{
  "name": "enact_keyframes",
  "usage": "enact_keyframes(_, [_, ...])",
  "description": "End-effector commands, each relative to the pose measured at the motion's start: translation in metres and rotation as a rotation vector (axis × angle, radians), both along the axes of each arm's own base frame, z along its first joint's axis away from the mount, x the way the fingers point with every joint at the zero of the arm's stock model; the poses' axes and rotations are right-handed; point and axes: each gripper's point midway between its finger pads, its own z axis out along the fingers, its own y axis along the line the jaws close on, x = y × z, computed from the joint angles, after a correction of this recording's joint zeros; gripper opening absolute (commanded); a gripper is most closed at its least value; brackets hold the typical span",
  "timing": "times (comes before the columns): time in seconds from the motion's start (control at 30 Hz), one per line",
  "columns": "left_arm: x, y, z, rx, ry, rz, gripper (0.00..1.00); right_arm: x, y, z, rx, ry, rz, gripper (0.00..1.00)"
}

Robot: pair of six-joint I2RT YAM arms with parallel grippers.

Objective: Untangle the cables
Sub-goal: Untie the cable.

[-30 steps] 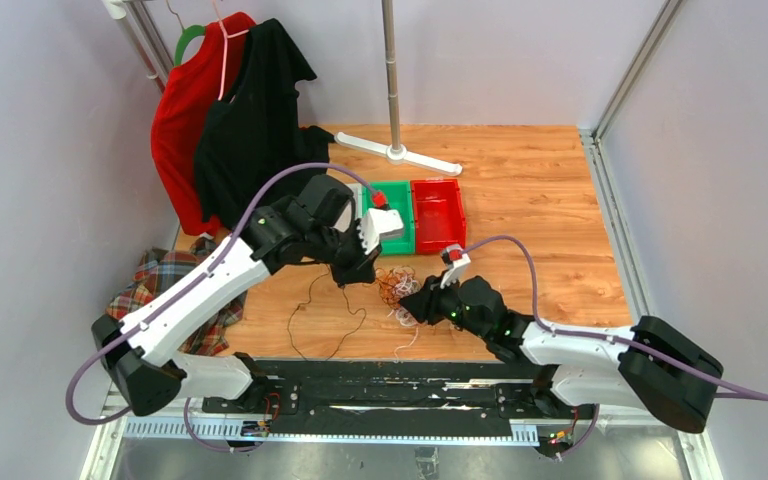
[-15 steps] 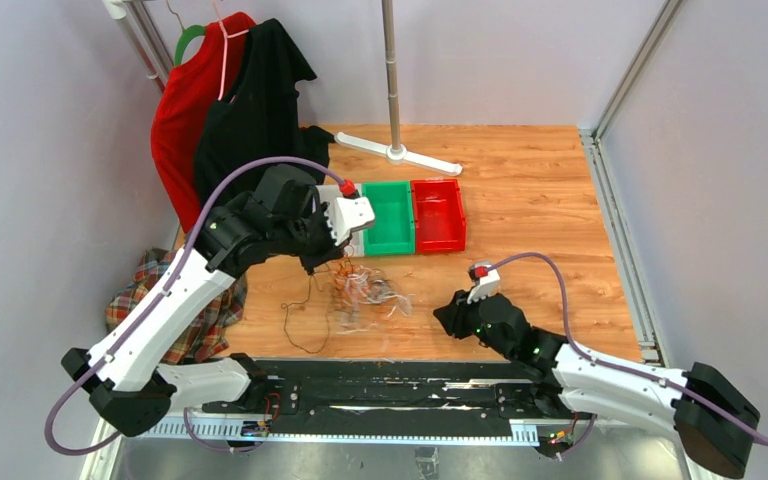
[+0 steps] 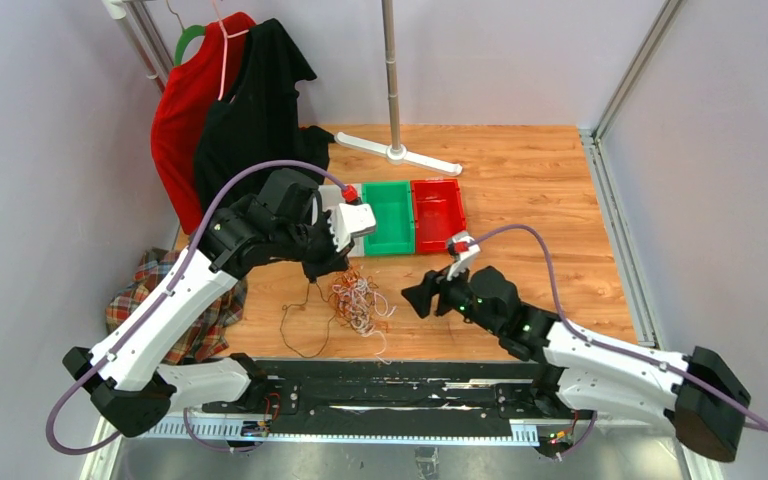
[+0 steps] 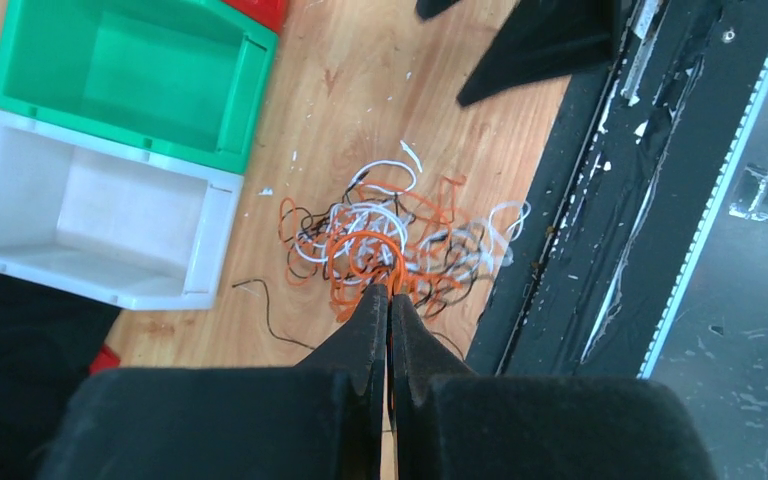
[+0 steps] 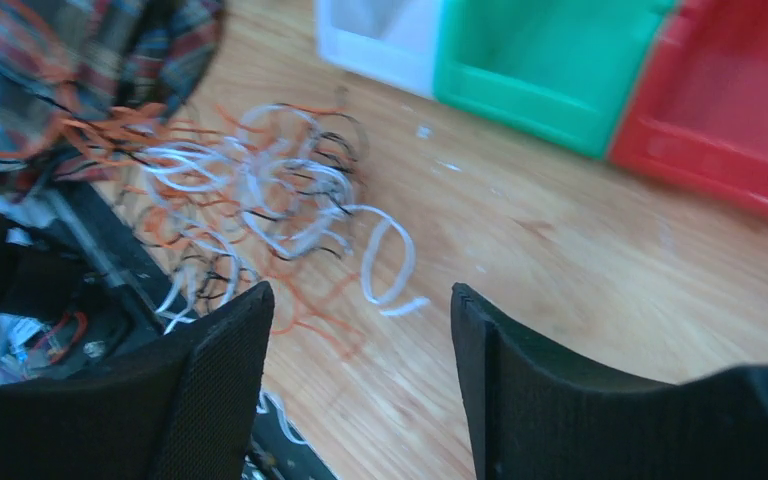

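Right gripper [image 5: 360,297] jaws apart, nothing between, just right of cables [image 5: 250,210]. Beyond cables: white bin [image 5: 380,30], green bin [image 5: 550,70], red bin [image 5: 730,100]. Blurred cloth [image 5: 90,40] left, probably plaid.

Robot laboratory test cell. Wooden table [image 3: 520,180] stood between plain pale walls [image 3: 50,120] and metal frame posts [image 3: 632,68]. Left arm [image 3: 175,300] and right arm [image 3: 600,350] were bolted at the near edge. Props: shirts [image 3: 250,120] hung far left, plastic bins [image 3: 390,215] sat centre.
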Motion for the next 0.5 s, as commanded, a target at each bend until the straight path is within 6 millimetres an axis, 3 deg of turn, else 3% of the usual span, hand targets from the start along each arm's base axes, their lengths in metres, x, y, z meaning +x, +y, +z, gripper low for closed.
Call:
enact_keyframes(0.0, [-0.005, -0.004, 0.011, -0.050, 0.006, -0.007, 0.01, -0.012, 0.054, 0.038, 0.095, -0.079, 0.194, 0.67])
enact_keyframes(0.27, [-0.007, -0.006, 0.009, -0.060, 0.026, -0.010, 0.01, -0.011, 0.111, 0.039, 0.169, -0.031, 0.297, 0.70])
enact_keyframes(0.4, [-0.008, -0.007, 0.008, -0.062, 0.028, -0.014, 0.01, -0.004, 0.121, 0.024, 0.159, 0.019, 0.274, 0.65])
enact_keyframes(0.47, [-0.009, -0.007, 0.009, -0.065, 0.028, -0.017, 0.01, 0.002, 0.120, 0.015, 0.156, 0.043, 0.232, 0.58])
